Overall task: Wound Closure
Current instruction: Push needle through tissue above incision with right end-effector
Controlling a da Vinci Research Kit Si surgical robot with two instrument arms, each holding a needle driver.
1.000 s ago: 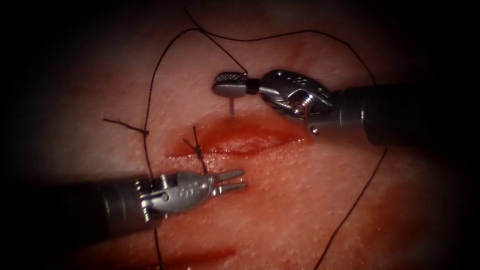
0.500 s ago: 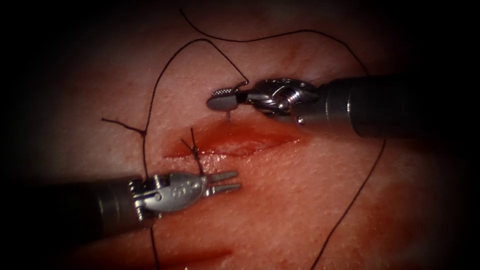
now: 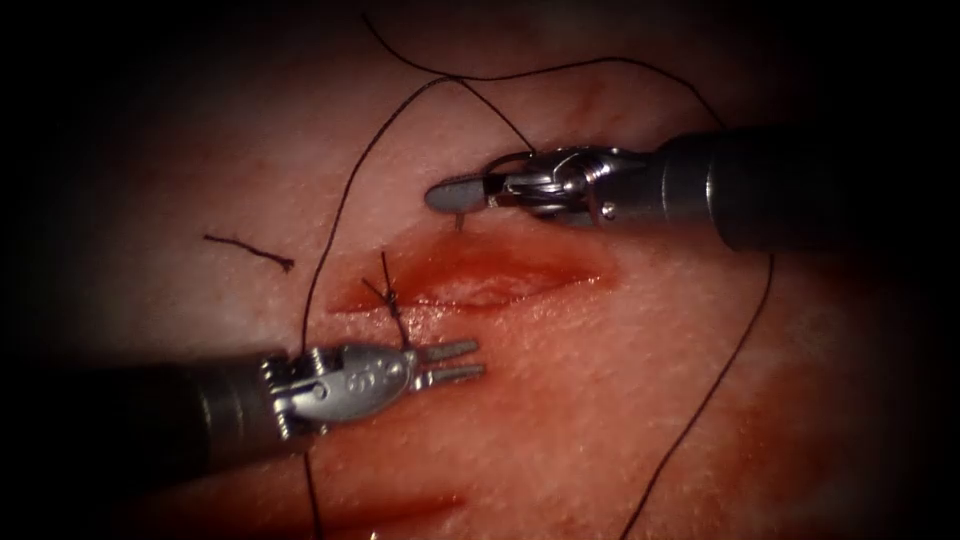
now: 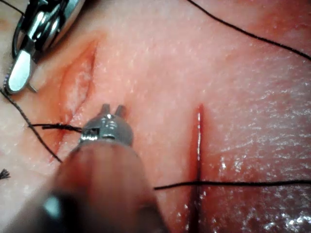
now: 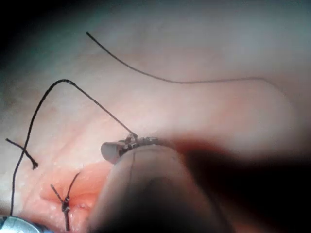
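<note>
The cut (image 3: 480, 280) runs across the tissue (image 3: 600, 400) with red fluid in it. A knotted stitch (image 3: 395, 300) closes its left end. My right tool (image 3: 450, 192) hangs just above the cut's upper edge, jaws shut on the needle (image 3: 459, 220) near its rear end. A short piece of needle points down from the jaws, its tip at the tissue surface beside that edge. The needle (image 4: 32, 88) shows under the right tool (image 4: 19, 73) in the left wrist view too. My left tool (image 3: 448, 362) lies below the cut by the stitch, open and holding nothing.
Dark thread (image 3: 335, 230) runs from the right jaws up, then down the left past the left tool's wrist. Another strand (image 3: 720, 380) hangs down on the right. A cut end of thread (image 3: 245, 245) lies at the left. A second red slit (image 3: 400, 515) lies lower.
My right tool rolled its wrist and sank toward the tissue, so less needle shows below its jaws. The thread loop on the left swung rightward. The left tool barely moved.
</note>
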